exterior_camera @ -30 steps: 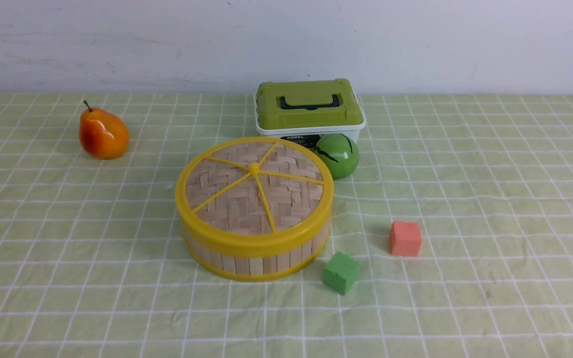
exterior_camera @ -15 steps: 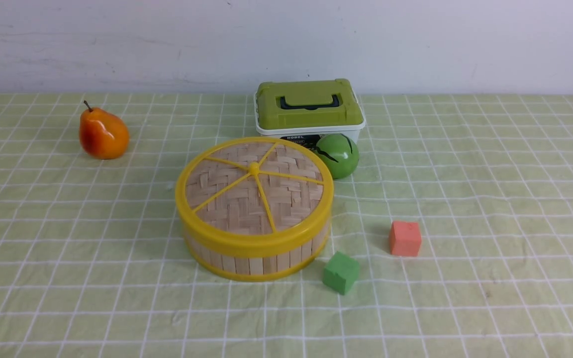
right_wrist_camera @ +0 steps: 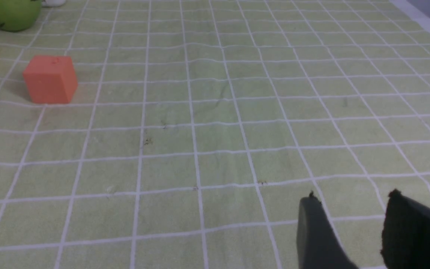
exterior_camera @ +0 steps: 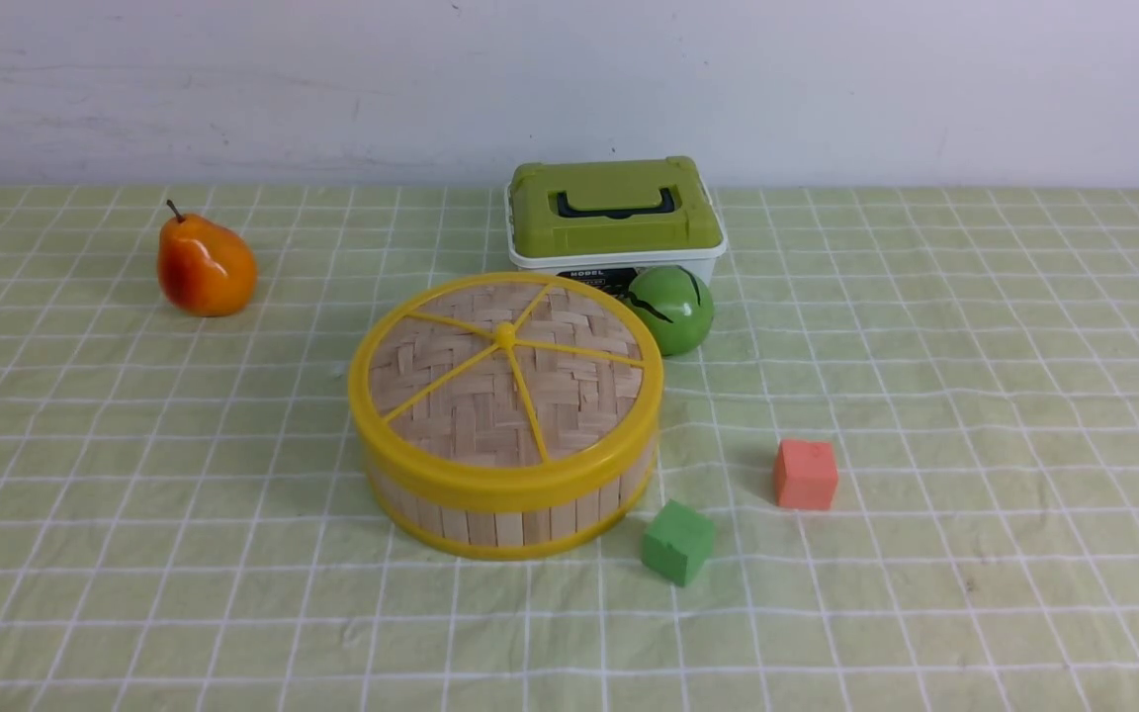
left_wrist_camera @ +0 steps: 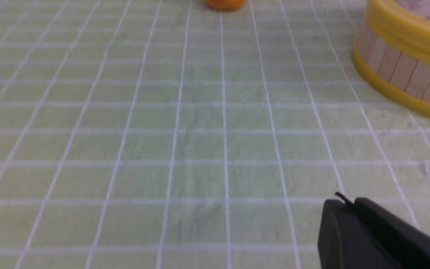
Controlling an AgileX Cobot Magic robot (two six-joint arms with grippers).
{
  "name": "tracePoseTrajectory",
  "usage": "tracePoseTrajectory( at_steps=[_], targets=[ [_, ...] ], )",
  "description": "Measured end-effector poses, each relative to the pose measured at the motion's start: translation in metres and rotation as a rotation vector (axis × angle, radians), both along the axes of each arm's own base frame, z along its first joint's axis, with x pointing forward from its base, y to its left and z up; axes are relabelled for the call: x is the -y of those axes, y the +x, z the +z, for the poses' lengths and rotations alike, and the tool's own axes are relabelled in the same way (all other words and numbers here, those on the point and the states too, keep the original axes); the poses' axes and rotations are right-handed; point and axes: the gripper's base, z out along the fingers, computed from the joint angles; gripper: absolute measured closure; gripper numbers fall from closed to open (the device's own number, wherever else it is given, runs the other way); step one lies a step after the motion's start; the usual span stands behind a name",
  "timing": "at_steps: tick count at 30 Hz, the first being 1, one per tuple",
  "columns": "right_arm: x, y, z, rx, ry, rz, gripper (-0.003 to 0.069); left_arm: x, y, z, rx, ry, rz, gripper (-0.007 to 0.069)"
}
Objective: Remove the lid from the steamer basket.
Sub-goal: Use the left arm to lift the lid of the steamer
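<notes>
green ball just behind steamer basket, green cube beside

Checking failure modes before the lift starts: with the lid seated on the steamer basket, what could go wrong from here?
1. The lid has a yellow rim overlapping the wall of the steamer basket, so the basket may rise with it.
2. The centre knob is small; a pinch there could slip.
3. The green ball and green cube sit close beside the basket; a dragged basket could knock them.
</notes>
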Motion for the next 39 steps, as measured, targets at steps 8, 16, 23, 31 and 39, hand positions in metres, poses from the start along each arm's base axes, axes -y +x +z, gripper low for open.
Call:
tracePoseTrajectory(
  at_steps=[8,16,23,31,39],
  targets=[
    [0.0,0.0,0.0,0.0,0.0,0.0,0.0418,0.005,-0.007,0.058,0.652,0.016,-0.051,0.0591],
    [0.0,0.0,0.0,0.0,0.0,0.0,0.0418,0.006,-0.029,0.086,1.032,-0.225,-0.152,0.0585],
    [0.0,0.0,0.0,0.0,0.0,0.0,0.0418,0.002,-0.027,0.165,0.793,-0.426,-0.111,0.0585],
    [0.0,0.0,0.0,0.0,0.0,0.0,0.0418,0.001,0.062,0.226,0.069,-0.223,0.033,0.0585],
    [0.0,0.0,0.0,0.0,0.0,0.0,0.0418,0.008,0.177,0.229,-0.484,-0.25,0.053,0.0585]
  ],
)
